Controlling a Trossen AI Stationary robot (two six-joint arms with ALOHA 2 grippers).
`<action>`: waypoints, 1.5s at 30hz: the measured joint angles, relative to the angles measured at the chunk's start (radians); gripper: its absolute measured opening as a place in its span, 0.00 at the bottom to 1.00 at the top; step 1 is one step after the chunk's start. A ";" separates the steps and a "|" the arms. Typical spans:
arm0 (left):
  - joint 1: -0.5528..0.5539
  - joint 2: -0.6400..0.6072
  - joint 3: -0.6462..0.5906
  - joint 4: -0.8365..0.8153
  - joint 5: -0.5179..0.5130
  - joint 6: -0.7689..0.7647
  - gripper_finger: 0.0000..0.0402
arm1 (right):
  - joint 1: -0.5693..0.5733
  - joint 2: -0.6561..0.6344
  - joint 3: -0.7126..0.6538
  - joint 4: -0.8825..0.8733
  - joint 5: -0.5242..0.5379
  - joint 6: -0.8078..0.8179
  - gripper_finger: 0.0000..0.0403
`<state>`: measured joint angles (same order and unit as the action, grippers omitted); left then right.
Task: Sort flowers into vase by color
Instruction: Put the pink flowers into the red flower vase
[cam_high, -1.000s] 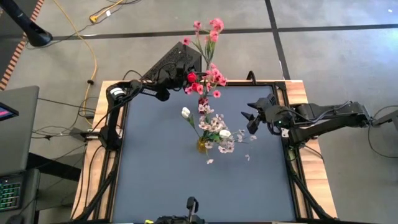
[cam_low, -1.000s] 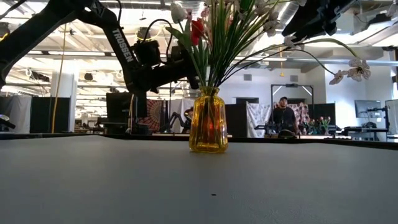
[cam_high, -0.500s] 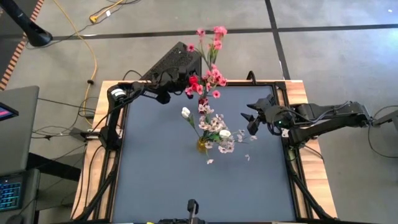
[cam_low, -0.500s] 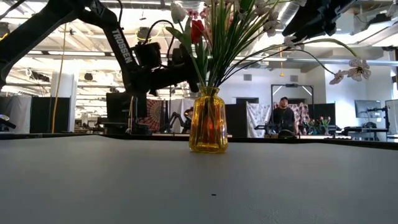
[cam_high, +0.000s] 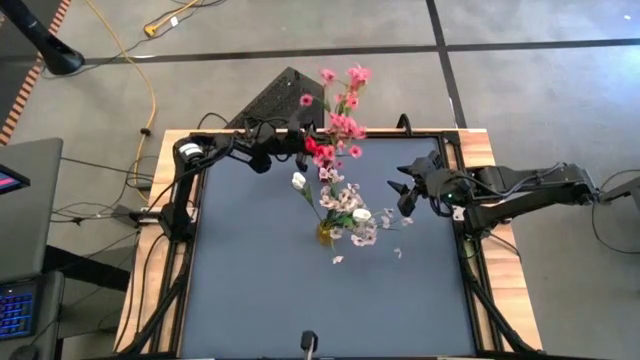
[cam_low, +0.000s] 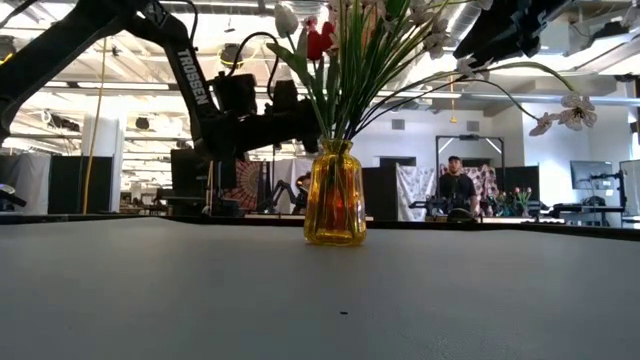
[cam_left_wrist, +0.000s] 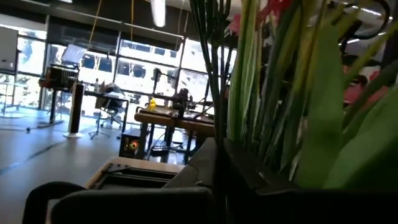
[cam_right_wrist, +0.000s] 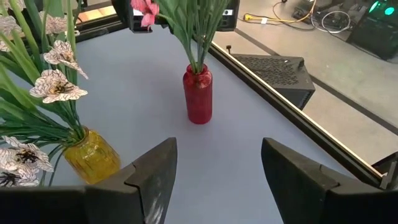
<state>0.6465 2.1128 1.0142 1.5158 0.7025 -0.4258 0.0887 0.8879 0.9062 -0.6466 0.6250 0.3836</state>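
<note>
Since the earlier high view my left tool has swung toward the red vase, and the bright pink spray it carries has tipped with it, its blooms now leaning out past the bench's far edge. That tool is clamped tight on the green stems, which crowd its own wrist camera closely, the dark fingers showing shut against them there. I judge the grip sits low on the stems so their ends can drop into the red vase's neck, keeping pinks and reds together.

My right tool hangs at the bench's right side with its jaws spread wide and nothing between them, waiting near the pale pink-white blossoms standing in the yellow vase at mid-bench.

Only the right wrist view shows 2 vases; from above, the red one is hidden under foliage, and the low view gives me just the yellow one with a red rosebud above it.
</note>
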 joint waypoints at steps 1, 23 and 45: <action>-0.001 0.000 0.000 0.000 0.000 0.008 0.00 | 0.000 0.000 0.000 0.001 0.000 0.000 0.65; 0.011 0.000 0.000 -0.164 0.053 0.158 0.00 | 0.000 0.000 0.000 0.005 0.000 0.000 0.65; 0.046 0.000 0.000 -0.202 0.176 0.065 0.00 | 0.000 0.000 0.000 0.004 -0.002 0.001 0.65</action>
<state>0.6922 2.1128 1.0145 1.3140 0.8789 -0.3609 0.0887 0.8879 0.9066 -0.6422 0.6235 0.3843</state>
